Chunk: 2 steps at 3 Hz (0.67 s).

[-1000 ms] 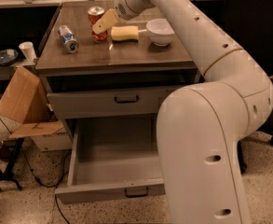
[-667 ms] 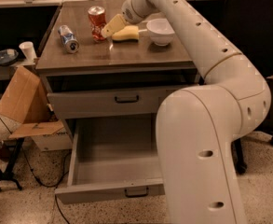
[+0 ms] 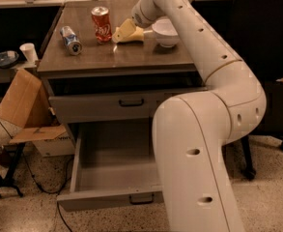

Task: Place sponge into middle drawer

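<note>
The hand (image 3: 134,24) is at the sponge (image 3: 126,33) on the tabletop (image 3: 131,57), between red can (image 3: 101,24) and bowl (image 3: 166,32); whether it is clamped, I cannot tell. A weak hold may drop the sponge short of the open middle drawer (image 3: 117,178), or knock the can

Tabletop (image 3: 131,57): upper centre of the frame, above both drawers
Upright can (image 3: 101,24): on the tabletop, just left of the sponge; lying can (image 3: 71,33) further left
Sponge (image 3: 124,34): between upright can and bowl (image 3: 166,32)
Tool (image 3: 135,24): over the sponge, between upright can and bowl
Upper drawer (image 3: 126,103): directly under the tabletop
Middle drawer (image 3: 112,178): below the upper drawer, pulled out toward the frame's bottom
Cardboard box (image 3: 22,105): left of the drawers
</note>
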Each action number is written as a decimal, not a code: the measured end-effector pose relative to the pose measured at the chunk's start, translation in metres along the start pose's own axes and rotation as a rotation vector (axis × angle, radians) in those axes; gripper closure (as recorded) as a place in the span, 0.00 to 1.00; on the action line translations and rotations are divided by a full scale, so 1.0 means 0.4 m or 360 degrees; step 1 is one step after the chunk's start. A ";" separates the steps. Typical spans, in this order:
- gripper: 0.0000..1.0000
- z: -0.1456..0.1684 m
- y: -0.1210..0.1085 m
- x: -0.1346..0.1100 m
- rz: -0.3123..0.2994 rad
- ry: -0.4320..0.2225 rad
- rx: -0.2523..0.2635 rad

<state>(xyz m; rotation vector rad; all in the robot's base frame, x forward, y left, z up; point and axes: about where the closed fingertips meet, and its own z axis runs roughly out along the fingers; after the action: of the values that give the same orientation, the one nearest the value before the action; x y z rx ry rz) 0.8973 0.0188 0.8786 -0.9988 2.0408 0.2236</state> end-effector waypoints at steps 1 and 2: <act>0.00 0.015 0.003 0.008 -0.0036 0.0061 -0.0010; 0.00 0.027 0.020 0.020 -0.0069 0.0133 -0.0044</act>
<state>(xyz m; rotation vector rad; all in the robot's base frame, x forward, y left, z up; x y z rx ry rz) 0.8955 0.0248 0.8642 -1.0845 2.0941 0.1904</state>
